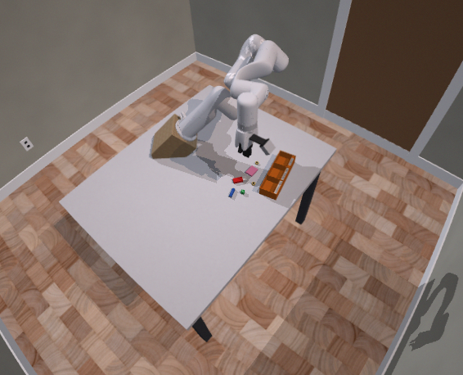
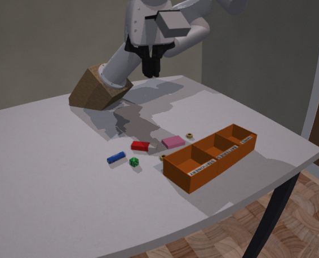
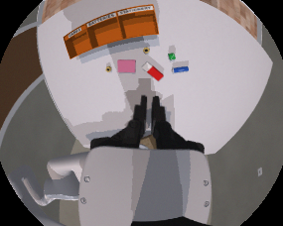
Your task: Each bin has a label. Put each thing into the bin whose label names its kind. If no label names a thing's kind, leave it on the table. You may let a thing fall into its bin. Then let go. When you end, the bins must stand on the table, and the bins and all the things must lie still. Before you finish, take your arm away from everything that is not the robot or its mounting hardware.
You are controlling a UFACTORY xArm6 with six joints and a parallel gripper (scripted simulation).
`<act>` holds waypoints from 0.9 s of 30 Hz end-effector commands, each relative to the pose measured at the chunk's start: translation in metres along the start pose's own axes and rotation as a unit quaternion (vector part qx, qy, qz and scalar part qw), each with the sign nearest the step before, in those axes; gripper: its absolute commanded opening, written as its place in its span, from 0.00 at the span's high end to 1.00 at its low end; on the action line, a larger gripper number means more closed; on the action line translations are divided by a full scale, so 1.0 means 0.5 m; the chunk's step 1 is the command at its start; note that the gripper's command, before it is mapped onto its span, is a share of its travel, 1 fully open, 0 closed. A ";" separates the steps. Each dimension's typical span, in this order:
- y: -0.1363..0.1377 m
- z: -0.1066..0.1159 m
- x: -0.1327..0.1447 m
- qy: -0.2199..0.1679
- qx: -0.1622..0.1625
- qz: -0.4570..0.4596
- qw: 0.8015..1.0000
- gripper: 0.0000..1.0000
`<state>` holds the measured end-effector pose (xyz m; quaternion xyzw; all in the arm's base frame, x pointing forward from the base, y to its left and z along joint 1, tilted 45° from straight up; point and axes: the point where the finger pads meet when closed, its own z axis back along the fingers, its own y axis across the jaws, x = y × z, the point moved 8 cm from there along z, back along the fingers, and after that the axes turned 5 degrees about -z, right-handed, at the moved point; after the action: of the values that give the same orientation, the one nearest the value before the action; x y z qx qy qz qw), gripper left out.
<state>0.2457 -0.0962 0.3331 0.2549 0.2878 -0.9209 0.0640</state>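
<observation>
My gripper (image 1: 244, 155) (image 2: 151, 75) (image 3: 149, 104) is partly open and empty, high above the table. A blue battery (image 1: 231, 192) (image 2: 116, 157) (image 3: 181, 69) lies beside a green die (image 1: 242, 192) (image 2: 133, 161) (image 3: 172, 56). A red block with a white end (image 1: 237, 180) (image 2: 140, 146) (image 3: 155, 73) and a pink flat block (image 1: 251, 171) (image 2: 173, 142) (image 3: 126, 65) lie nearby. Two small brass rings lie on the table, one ring (image 2: 189, 135) (image 3: 108, 68) beyond the pink block, the other ring (image 2: 163, 156) (image 3: 146, 51) by the STATIONERY bin (image 2: 176, 176). The BATTERIES bin (image 2: 227, 163) is in the middle, the GAMES bin (image 2: 248, 150) at the far end.
The three orange bins are joined in one row near the table's edge. No thing shows in their visible parts. The brown base block (image 1: 172, 143) (image 2: 92, 91) of the arm stands at the back of the table (image 1: 154, 229) (image 2: 58, 197).
</observation>
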 end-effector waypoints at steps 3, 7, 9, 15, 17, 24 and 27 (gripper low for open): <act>-0.014 -0.051 -0.049 0.001 0.001 0.056 0.998 0.93; -0.028 -0.099 -0.093 0.001 0.001 0.056 0.998 0.93; -0.034 -0.123 -0.115 0.001 0.001 0.056 0.998 0.93; -0.051 -0.184 -0.170 0.001 0.001 0.056 0.998 0.93; -0.055 -0.196 -0.181 0.001 0.001 0.056 0.998 0.93; -0.067 -0.239 -0.220 0.001 0.001 0.056 0.998 0.93; -0.067 -0.240 -0.220 0.001 0.001 0.056 0.998 0.93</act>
<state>0.3811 -0.0047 0.3200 0.2700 0.2733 -0.9161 0.1147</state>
